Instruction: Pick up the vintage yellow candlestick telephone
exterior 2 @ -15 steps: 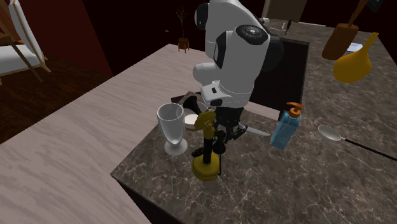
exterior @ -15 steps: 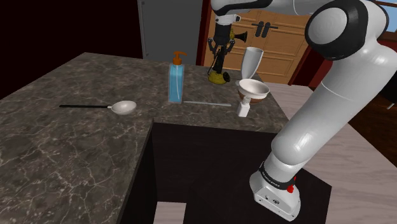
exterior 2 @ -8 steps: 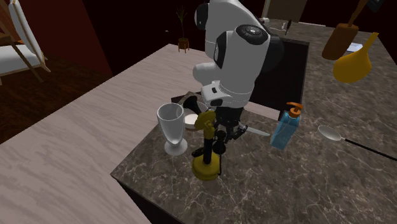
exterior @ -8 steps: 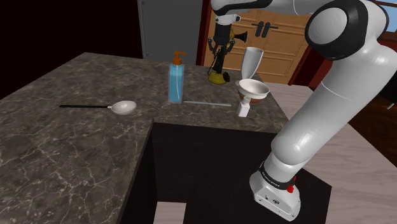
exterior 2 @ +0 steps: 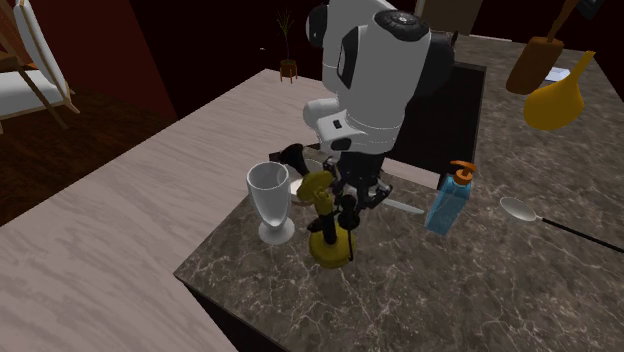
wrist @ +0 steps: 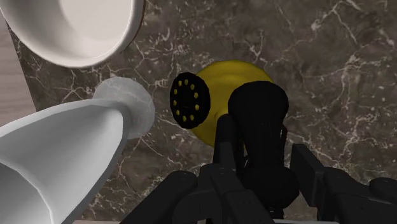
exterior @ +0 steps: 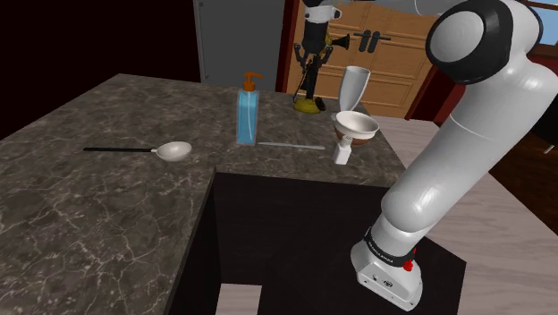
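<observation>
- We see the gripper, its black fingers clasping the dark stem of the candlestick telephone.
- The telephone's round yellow base shows against the dark marble counter.
- A glass goblet and a white bowl sit beside it.

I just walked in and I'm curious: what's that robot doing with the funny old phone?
The robot's black gripper is shut on the black stem of the yellow-based candlestick telephone, which stands next to a tall glass on the dark stone counter. The telephone is a little higher than a moment ago, so the lift seems to have begun.
</observation>
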